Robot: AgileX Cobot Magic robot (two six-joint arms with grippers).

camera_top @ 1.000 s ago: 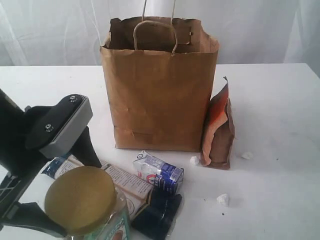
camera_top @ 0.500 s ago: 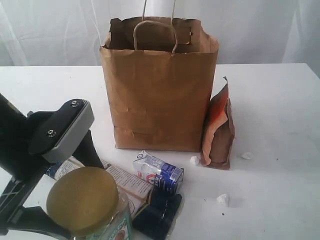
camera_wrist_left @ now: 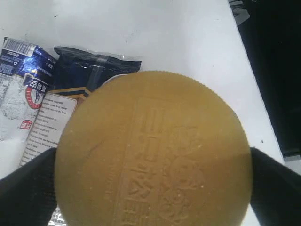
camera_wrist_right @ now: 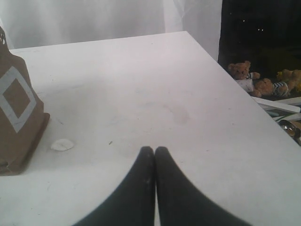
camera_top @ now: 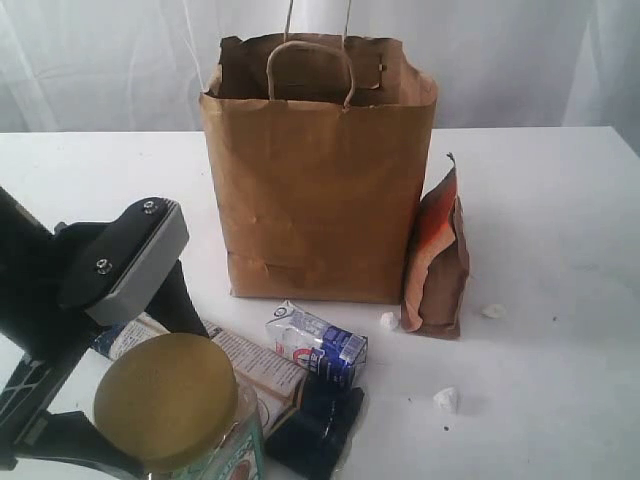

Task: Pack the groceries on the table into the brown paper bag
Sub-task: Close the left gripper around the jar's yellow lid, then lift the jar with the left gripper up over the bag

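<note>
Left end effector point(camera_wrist_left: 153, 184) gapes wide astride the big olive-lidded jar point(camera_wrist_left: 150, 141), long dark-blue packet point(camera_wrist_left: 94, 68) and small white-blue carton point(camera_wrist_left: 19, 89) just beside it, while right end effector point(camera_wrist_right: 154, 150) sits closed, empty.

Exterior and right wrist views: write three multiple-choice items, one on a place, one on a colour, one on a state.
1. Where is the pouch? A) beside the bag B) inside it C) behind it
2. What colour is the lid of the jar? A) red B) olive C) white
3. The right gripper is: A) wide open B) half open C) shut, empty
Answers: 1 A, it stands at the bag's side; 2 B, the lid shows olive; 3 C, its jaws meet with nothing between them.
</note>
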